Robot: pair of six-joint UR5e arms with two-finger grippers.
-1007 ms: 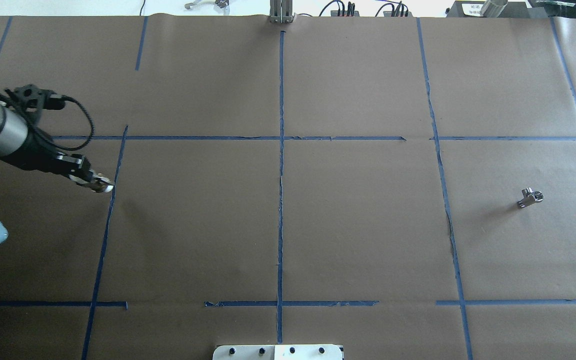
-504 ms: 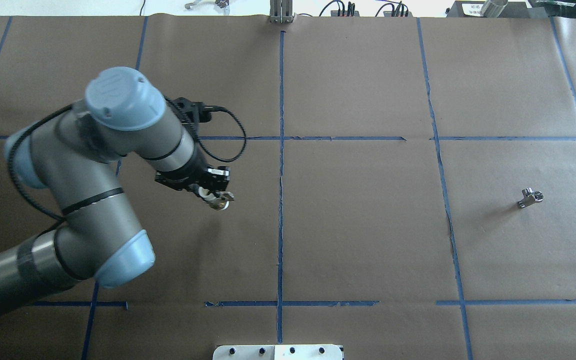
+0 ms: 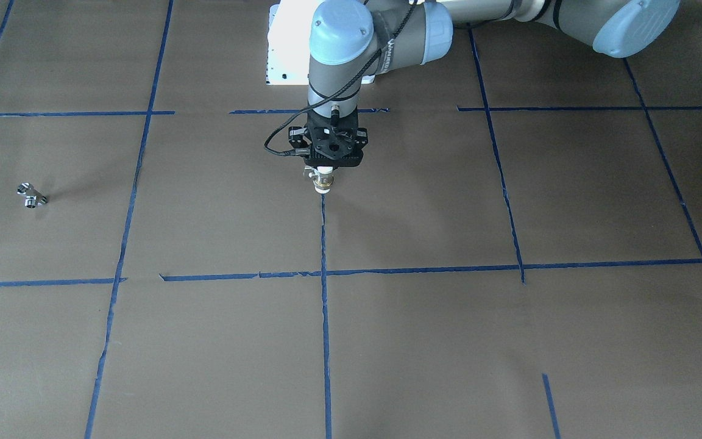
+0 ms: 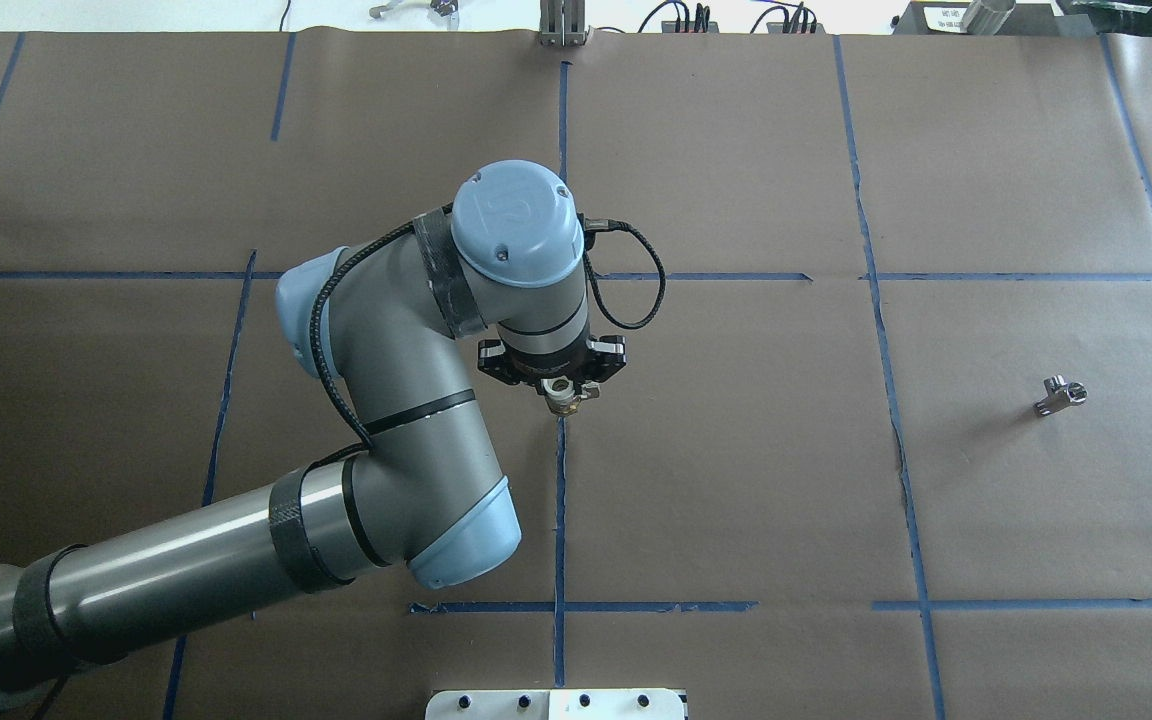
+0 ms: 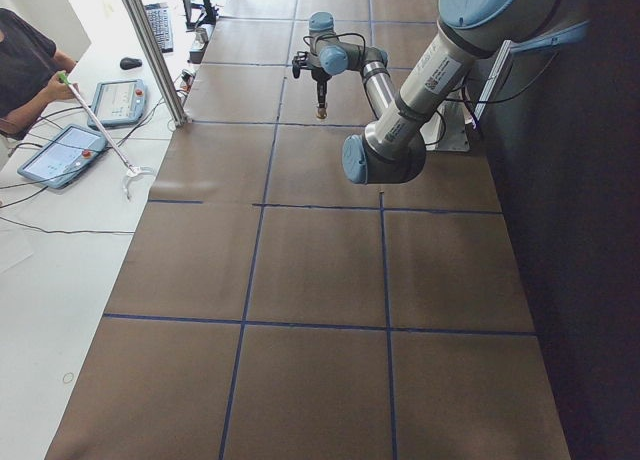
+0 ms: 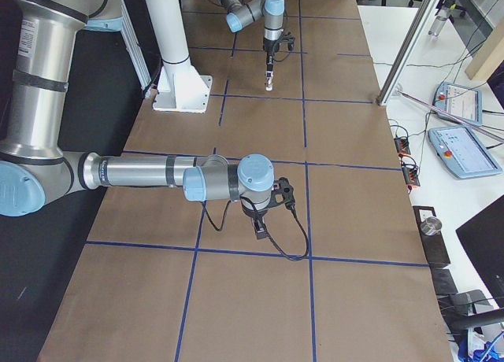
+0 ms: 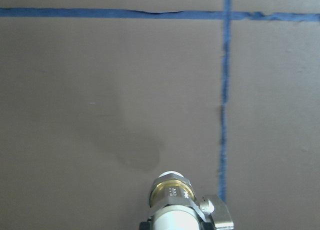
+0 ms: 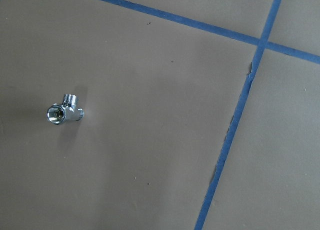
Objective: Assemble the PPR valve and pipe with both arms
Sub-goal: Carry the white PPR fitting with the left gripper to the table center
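Well, the big change is on my left side. A second ago the left gripper [image 4: 562,391] sat at the far left edge of the overhead view, beside the leftmost blue tape line; half a second ago it was midway across. Now it hangs over the central tape line [image 4: 560,500], pointing straight down, with the whole left arm swung into the middle of the table [image 4: 736,470]. Its fingers are clamped on the white-and-brass fitting [image 7: 172,199], as in both earlier frames. On my left wrist feed the fitting's white end and brass collar point at the brown paper, with a chrome lug on its right side, and it hangs clear of the surface with its shadow on the paper ahead. The chrome fitting [image 4: 1060,395] has not moved. It lies alone on the paper far off on the robot's right, well apart from the held piece, and the right wrist feed looks down on it from above.

Counting up, I see two arms, one held white-and-brass fitting, and one loose chrome fitting. The right gripper [image 6: 259,227] shows only in the view from the right end of the table, low over the paper, and I cannot tell from there whether its fingers are apart or together.
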